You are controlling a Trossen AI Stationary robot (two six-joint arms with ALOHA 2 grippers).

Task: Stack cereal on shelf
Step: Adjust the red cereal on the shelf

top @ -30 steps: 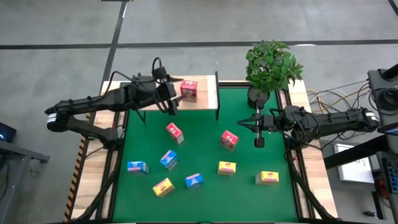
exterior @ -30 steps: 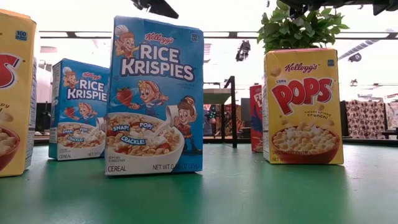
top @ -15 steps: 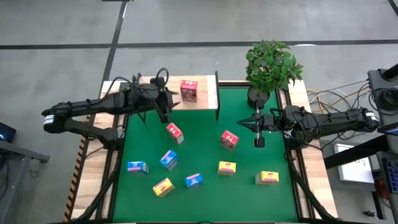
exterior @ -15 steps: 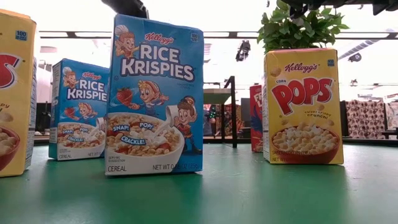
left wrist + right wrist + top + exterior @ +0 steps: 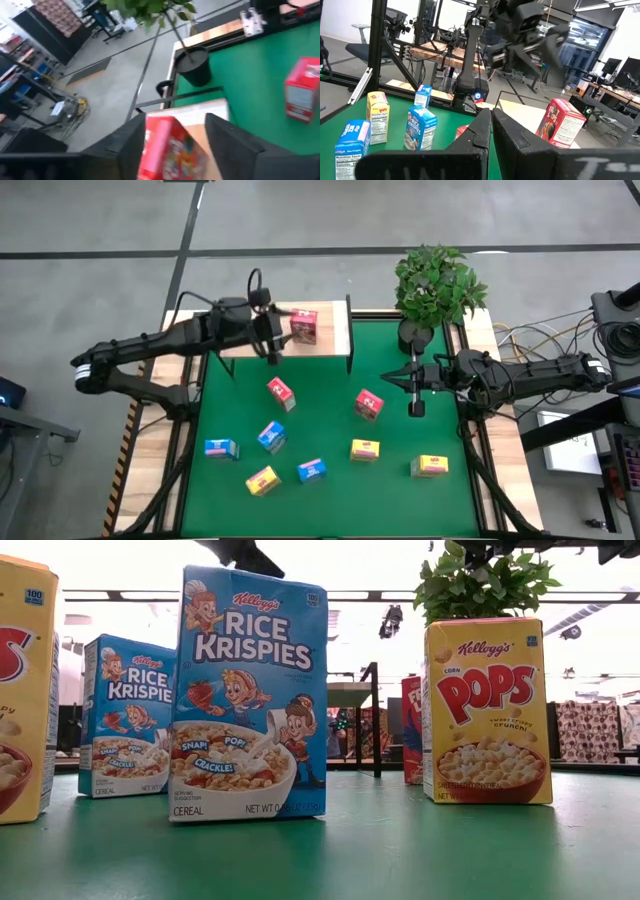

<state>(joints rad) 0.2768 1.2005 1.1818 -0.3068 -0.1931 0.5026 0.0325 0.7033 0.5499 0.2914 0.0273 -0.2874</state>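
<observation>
At upper left of the high view, the left gripper (image 5: 271, 340) is spread beside the red box (image 5: 304, 326) on the shelf (image 5: 335, 332); the box could be toppled if clipped. At right, the right gripper (image 5: 416, 392) is pressed together.

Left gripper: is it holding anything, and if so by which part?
Nothing is held. The left gripper is open beside the pink-red box, which stands free on the shelf. The right gripper is shut on nothing.

One cereal box (image 5: 304, 326) on the shelf (image 5: 335, 330) — left pincer (image 5: 270, 345) just beside it, eight boxes on the mat (image 5: 330, 410)
</observation>
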